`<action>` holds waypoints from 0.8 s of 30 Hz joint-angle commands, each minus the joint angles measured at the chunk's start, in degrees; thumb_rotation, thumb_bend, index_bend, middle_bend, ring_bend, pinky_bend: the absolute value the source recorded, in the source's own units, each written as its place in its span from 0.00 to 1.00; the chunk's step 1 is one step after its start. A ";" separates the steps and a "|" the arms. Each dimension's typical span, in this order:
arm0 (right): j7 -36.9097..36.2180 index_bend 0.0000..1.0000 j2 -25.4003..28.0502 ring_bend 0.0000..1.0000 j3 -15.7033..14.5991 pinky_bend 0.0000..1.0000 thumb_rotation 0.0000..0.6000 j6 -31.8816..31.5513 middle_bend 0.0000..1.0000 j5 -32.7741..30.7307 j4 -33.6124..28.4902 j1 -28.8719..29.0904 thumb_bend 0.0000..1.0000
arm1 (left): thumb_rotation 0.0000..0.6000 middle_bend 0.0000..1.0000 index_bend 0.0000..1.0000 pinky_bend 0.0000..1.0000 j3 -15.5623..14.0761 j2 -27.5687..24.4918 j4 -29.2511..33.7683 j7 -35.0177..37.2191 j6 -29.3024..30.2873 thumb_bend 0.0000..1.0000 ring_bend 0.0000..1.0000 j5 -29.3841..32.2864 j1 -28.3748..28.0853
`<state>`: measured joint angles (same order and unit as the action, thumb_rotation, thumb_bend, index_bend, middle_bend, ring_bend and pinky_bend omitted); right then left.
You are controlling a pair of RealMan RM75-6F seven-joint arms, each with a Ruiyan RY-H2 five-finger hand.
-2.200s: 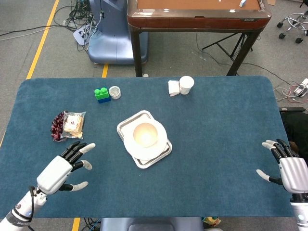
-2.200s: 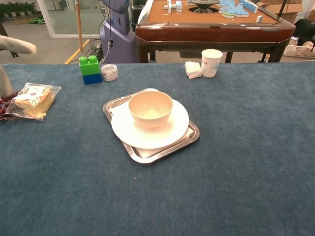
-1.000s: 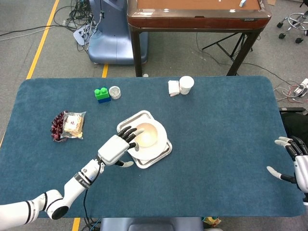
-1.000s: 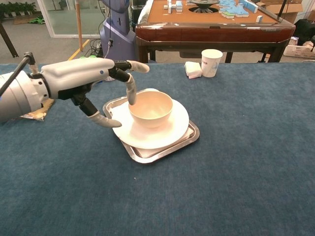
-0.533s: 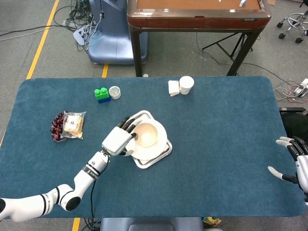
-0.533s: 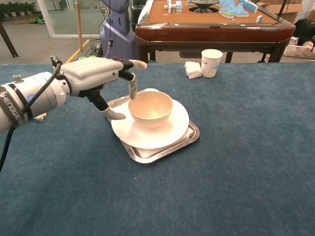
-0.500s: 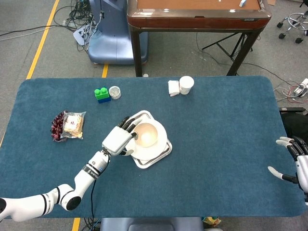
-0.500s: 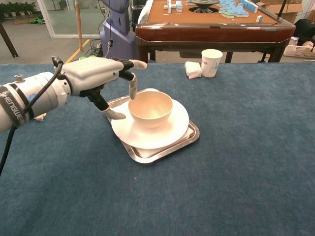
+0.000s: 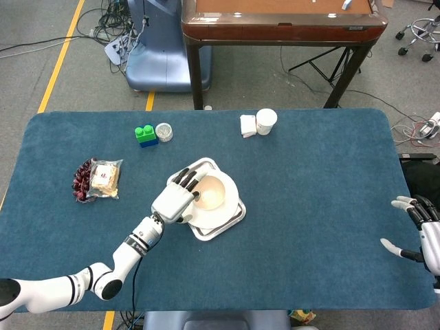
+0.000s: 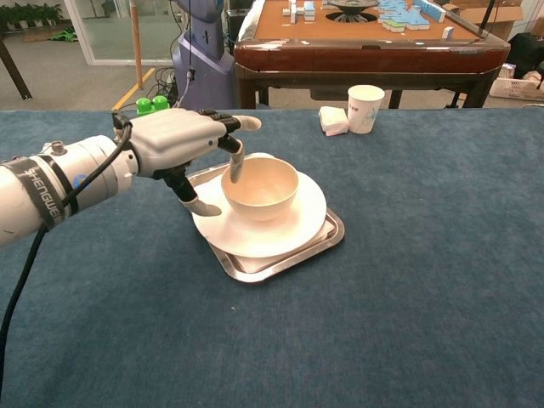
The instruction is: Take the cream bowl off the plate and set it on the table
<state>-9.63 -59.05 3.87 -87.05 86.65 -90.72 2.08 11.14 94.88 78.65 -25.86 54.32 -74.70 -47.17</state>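
Note:
The cream bowl (image 9: 212, 192) (image 10: 263, 189) sits upright on a white plate (image 9: 232, 205) (image 10: 297, 228), which lies in a steel tray (image 9: 204, 234) (image 10: 330, 237) at the table's middle. My left hand (image 9: 174, 200) (image 10: 180, 136) is at the bowl's left side. One finger (image 10: 236, 167) hooks over the left rim into the bowl, and the thumb (image 10: 201, 207) lies low over the plate, a little apart from the bowl's wall. My right hand (image 9: 421, 235) hovers open at the table's far right edge, seen only in the head view.
A paper cup (image 9: 266, 121) (image 10: 365, 108) and a folded white napkin (image 9: 247, 125) (image 10: 333, 120) stand at the back. A green-and-blue block (image 9: 146, 134), a small round tin (image 9: 164, 131) and a snack bag (image 9: 100, 180) lie to the left. A wooden table (image 10: 365, 42) stands beyond.
My left hand came in from the front left of the table to the bowl and has edged closer, one finger now over the rim. The bowl has not moved. My right hand drifted right.

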 commanded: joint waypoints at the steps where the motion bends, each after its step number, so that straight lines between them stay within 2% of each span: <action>1: -0.10 0.28 0.03 0.14 -0.01 0.34 1.00 0.00 0.24 0.03 0.02 0.00 0.00 | 1.00 0.01 0.45 0.02 -0.17 0.49 -0.33 -0.86 -0.18 0.15 0.00 0.48 -0.48; 24: -1.65 0.28 0.32 0.14 -0.08 0.34 1.00 0.62 0.24 0.01 0.41 0.18 0.00 | 1.00 0.00 0.46 0.03 -0.24 6.31 -5.45 -3.77 -0.08 0.16 0.00 3.07 -3.00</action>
<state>-11.29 -58.74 3.79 -86.43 86.66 -90.31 2.26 10.88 101.00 73.37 -29.49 54.19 -71.78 -50.08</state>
